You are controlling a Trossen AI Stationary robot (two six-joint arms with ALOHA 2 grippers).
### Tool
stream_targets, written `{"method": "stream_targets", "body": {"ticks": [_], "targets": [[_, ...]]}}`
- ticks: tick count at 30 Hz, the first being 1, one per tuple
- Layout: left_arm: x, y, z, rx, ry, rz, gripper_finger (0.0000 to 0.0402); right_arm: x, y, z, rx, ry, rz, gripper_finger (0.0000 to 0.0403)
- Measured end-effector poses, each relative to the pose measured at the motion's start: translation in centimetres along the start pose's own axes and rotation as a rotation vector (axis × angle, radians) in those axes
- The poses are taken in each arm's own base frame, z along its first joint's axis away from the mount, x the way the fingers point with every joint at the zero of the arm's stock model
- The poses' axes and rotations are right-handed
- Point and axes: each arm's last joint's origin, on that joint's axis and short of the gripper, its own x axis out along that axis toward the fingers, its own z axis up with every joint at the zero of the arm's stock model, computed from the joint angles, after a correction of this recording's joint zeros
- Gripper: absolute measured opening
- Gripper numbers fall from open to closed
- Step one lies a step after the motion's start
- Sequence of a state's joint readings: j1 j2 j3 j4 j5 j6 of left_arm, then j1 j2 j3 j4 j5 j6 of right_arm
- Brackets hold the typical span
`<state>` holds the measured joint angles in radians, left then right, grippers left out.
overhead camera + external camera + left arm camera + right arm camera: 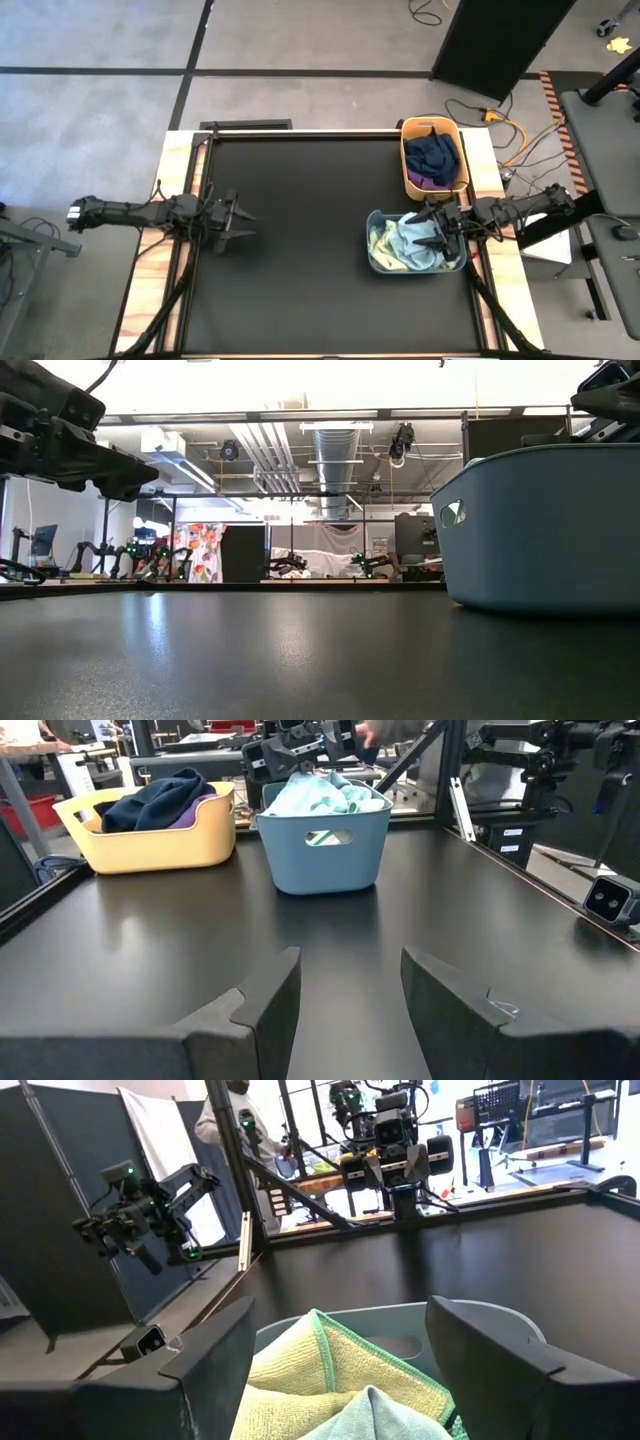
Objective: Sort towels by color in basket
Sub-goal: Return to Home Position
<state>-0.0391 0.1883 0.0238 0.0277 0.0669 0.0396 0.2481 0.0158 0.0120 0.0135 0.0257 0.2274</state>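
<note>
Towels, light-blue & pale yellow-green soft cloths (392, 248), lie directly under open, empty right pincer (428, 228); exit likely twd 3 o'clock; left pincer (245, 222) open, at 9 o'clock.

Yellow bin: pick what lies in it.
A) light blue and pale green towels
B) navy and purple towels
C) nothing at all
B: the yellow bin holds a navy towel lying over a purple towel.
</note>
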Motion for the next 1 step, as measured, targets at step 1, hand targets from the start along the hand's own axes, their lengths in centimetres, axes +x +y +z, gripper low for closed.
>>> {"method": "stream_targets", "body": {"ticks": [1], "targets": [[0.00,0.00,0.00,0.000,0.000,0.000,0.0159,0.00,0.00,0.00,0.000,0.000,0.000,0.0282]]}}
